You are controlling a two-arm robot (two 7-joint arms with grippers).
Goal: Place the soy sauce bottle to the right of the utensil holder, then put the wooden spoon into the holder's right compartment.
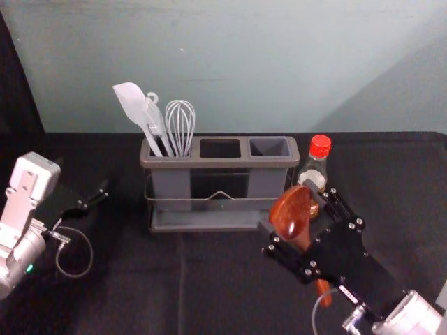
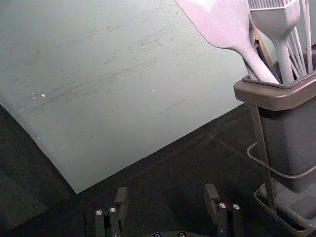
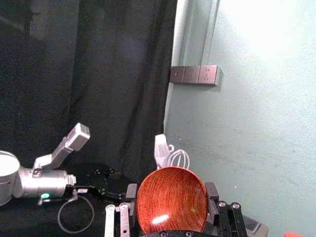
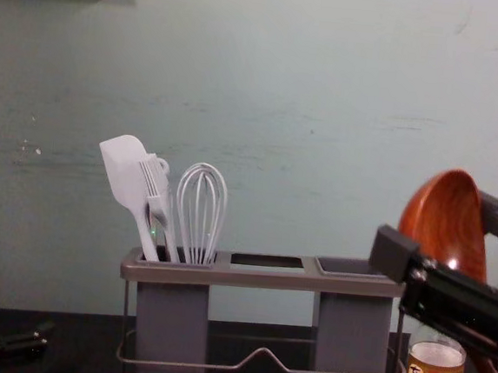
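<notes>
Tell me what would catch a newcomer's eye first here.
Probably the glossy wooden spoon, held bowl-up by the right tool. Next, the bright red cap of the soy sauce bottle, right of the utensil holder. Then the white spatula and whisk standing in the holder's left compartment.

Silver left arm [image 1: 15, 257], green light [image 1: 29, 268], grey cable [image 1: 91, 255]

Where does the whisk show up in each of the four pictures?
Head view: the whisk stands at the left end of the utensil holder, right of the white spatula.
Left wrist view: partly seen past the ridged white utensil.
Right wrist view: beyond the bowl of the wooden spoon.
Chest view: left of centre, its loops above the holder's rim.
Shared landmark: the pale wall.
</notes>
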